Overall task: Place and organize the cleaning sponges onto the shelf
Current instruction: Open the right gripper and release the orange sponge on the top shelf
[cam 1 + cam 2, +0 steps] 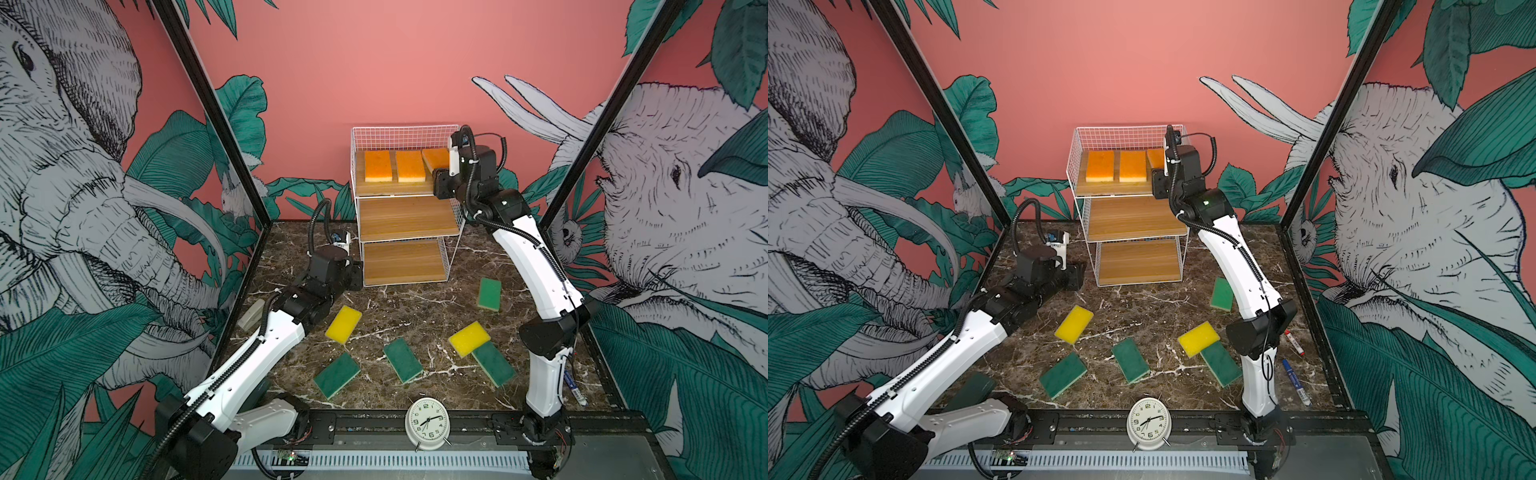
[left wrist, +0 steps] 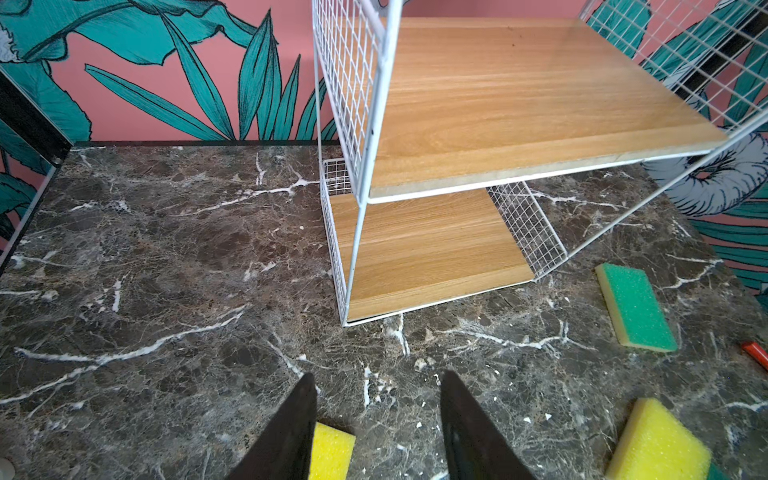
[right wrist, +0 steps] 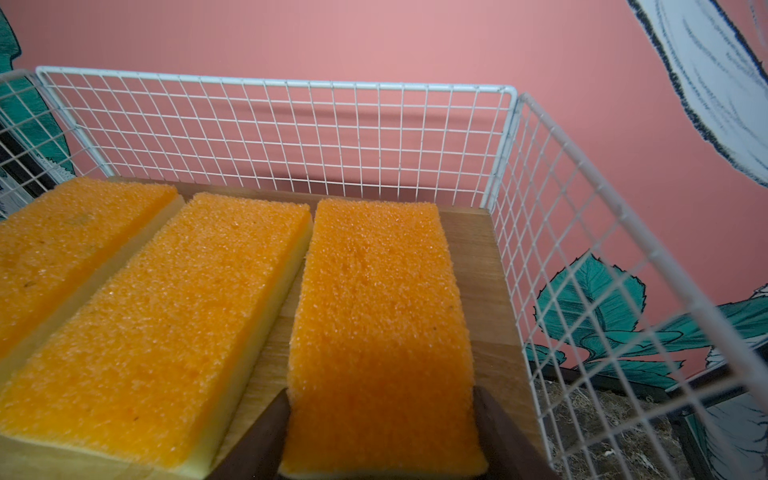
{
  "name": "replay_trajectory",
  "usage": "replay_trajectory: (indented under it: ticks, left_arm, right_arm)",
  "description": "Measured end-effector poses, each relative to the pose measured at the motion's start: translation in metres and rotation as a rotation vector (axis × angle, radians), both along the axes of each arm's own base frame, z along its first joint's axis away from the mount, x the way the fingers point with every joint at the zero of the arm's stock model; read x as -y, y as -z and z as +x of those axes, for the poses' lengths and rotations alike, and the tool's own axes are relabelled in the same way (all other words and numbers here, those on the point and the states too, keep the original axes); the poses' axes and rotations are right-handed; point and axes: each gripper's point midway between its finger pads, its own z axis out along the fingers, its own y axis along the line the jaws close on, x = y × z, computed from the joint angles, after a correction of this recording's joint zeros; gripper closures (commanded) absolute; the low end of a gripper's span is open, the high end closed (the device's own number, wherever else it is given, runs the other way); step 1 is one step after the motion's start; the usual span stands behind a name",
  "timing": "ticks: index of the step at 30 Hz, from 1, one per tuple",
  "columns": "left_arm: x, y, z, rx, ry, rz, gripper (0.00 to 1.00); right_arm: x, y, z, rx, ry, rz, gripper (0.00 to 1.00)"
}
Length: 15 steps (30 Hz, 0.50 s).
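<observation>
Sponges in orange lie on the top board of the shelf (image 1: 405,218), which stands at 12 o'clock on the counter (image 1: 415,303). The left orange sponge (image 1: 378,165), the middle orange sponge (image 1: 410,166) and the right orange sponge (image 3: 374,311) lie flat side by side, rough face up and pale foam below. The right gripper (image 3: 382,390) reaches in from the 3 o'clock side of the shelf. Its 2 fingers are closed against the 2 long sides of the right orange sponge, which rests on the board close to the wire wall. The left gripper (image 2: 378,374) hangs low over the counter just beside the 9 o'clock side of the bottom tier. Its fingers stand apart with only marble between them, and one finger covers part of a yellow sponge (image 1: 343,324), which lies at 9 o'clock on the counter. In both top views, 5 more sponges lie on the counter. One green sponge (image 1: 489,294) lies at 2 o'clock, near the right arm. A second yellow sponge (image 1: 469,338) lies at 4 o'clock and overlaps a corner of another green sponge (image 1: 492,363). A third green sponge (image 1: 402,359) lies at 6 o'clock and a fourth green sponge (image 1: 336,375) at 7 o'clock. An alarm clock (image 1: 427,424) stands on the front rail at 6 o'clock.
</observation>
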Motion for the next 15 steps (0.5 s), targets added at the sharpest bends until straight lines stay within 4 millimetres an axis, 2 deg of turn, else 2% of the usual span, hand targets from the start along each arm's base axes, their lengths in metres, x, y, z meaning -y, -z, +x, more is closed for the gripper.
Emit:
replay_trajectory:
  ticks: [15]
  left_arm:
    - [0.0005, 0.0017, -0.0016, -0.007, 0.006, -0.001, 0.50]
  right_arm:
    - [0.0030, 0.0002, -0.0055, -0.007, 0.049, 0.008, 0.38]
